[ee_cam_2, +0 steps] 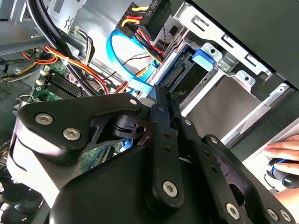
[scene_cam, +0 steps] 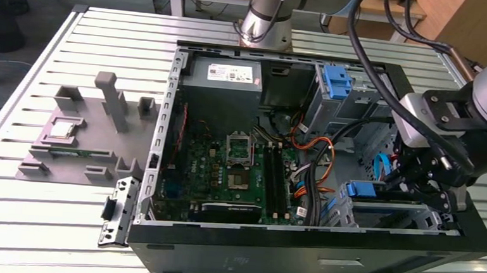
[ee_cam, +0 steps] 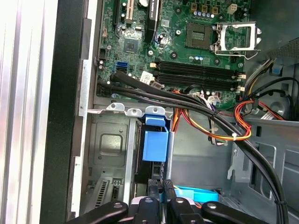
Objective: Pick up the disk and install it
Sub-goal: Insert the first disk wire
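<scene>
The disk (ee_cam: 154, 143) sits edge-on in the metal drive bay (ee_cam: 108, 149) of the open computer case, its blue carrier tab facing out. In the exterior view the disk (scene_cam: 364, 189) lies in the lower bay at that view's right. My gripper (scene_cam: 433, 194) hangs inside the case right behind it. In the second wrist view the black fingers (ee_cam_2: 161, 119) lie closed together, and my gripper (ee_cam_2: 156, 93) ends right by the connector end of the disk (ee_cam_2: 180, 77). My gripper (ee_cam: 162, 201) is also in the first wrist view, in line with the carrier.
Bundled black and coloured cables (ee_cam: 205, 109) run across the case beside the bay, with a blue flat cable (ee_cam_2: 119, 58) close to the fingers. The motherboard (scene_cam: 233, 167) and grey power-supply box (scene_cam: 222, 73) fill the rest. A second blue carrier (scene_cam: 337, 82) sits in the upper bay. A person's hand (ee_cam_2: 285, 151) rests outside the case.
</scene>
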Motion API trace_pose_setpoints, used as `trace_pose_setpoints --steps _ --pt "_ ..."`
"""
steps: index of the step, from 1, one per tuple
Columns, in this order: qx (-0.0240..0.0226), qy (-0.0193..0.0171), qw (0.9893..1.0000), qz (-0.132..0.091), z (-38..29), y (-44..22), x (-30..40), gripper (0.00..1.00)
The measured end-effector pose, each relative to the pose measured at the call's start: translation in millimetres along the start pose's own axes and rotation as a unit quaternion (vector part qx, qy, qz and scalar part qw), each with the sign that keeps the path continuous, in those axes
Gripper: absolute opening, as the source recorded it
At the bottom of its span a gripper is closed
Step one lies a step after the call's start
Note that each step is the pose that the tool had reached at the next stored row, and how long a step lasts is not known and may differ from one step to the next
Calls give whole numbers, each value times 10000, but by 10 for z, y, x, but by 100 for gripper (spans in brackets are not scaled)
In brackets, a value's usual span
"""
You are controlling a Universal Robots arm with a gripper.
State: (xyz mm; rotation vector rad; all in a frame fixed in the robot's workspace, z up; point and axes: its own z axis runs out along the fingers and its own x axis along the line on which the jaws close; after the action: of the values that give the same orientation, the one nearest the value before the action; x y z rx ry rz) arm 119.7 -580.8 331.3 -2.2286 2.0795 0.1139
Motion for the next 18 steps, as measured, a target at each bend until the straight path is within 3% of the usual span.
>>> trace_pose_setpoints --steps 18 --pt "0 -2 10000 0 15 0 2 17"
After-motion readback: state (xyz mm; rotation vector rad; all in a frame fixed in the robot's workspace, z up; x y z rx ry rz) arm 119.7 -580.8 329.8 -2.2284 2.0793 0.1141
